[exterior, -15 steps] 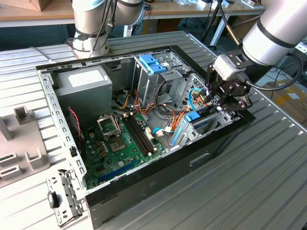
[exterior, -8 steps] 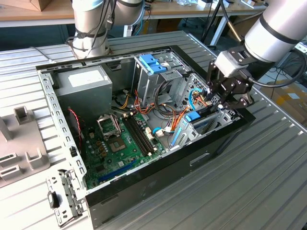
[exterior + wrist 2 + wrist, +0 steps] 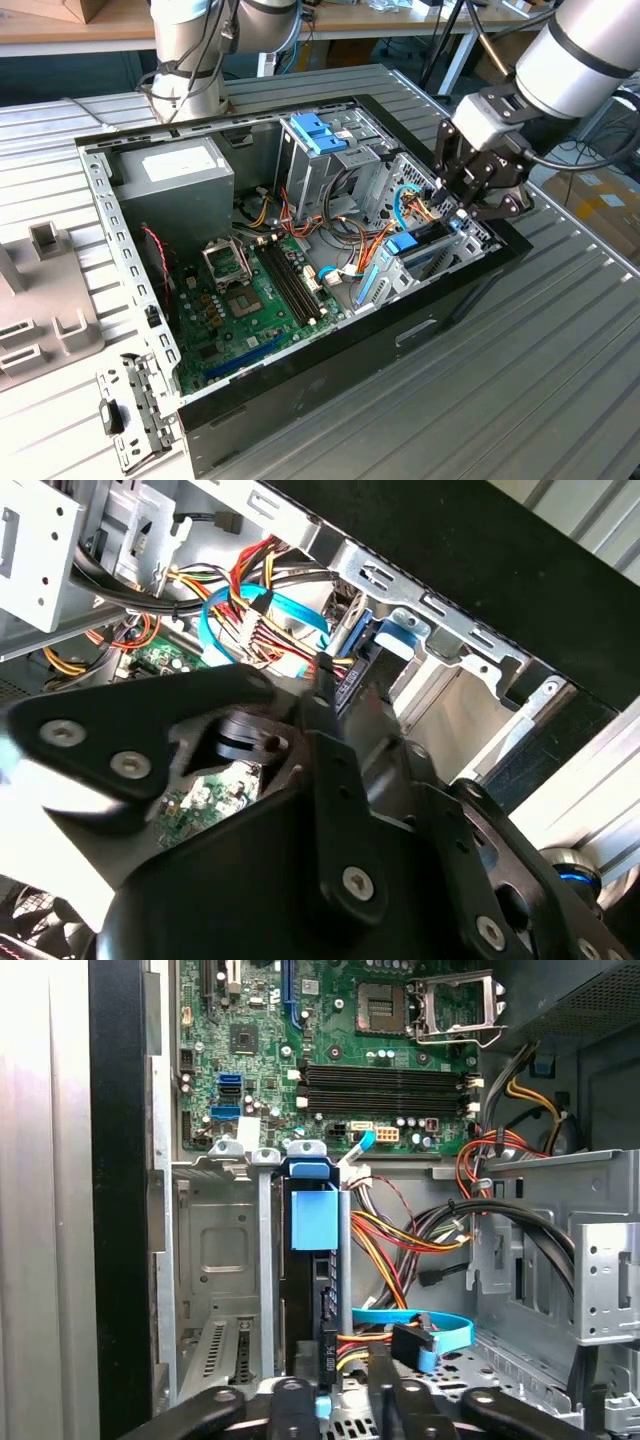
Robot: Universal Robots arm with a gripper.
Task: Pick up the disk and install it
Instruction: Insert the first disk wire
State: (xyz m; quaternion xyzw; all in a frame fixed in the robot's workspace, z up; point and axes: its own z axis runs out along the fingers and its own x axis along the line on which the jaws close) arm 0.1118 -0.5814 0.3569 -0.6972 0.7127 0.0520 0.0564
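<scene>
Hovering over the drive cage [image 3: 230,1260] inside the computer case [image 3: 300,390], the gripper [image 3: 478,195] meets the seated disk [image 3: 313,1290]; whether it clasps cannot be told.

A ribbed grey metal table [image 3: 560,340] carries the open computer case [image 3: 330,360], lying on its side in the middle. Near the exterior view's left edge sit a grey moulded fixture [image 3: 40,310] and a small perforated metal bracket [image 3: 135,410].
</scene>
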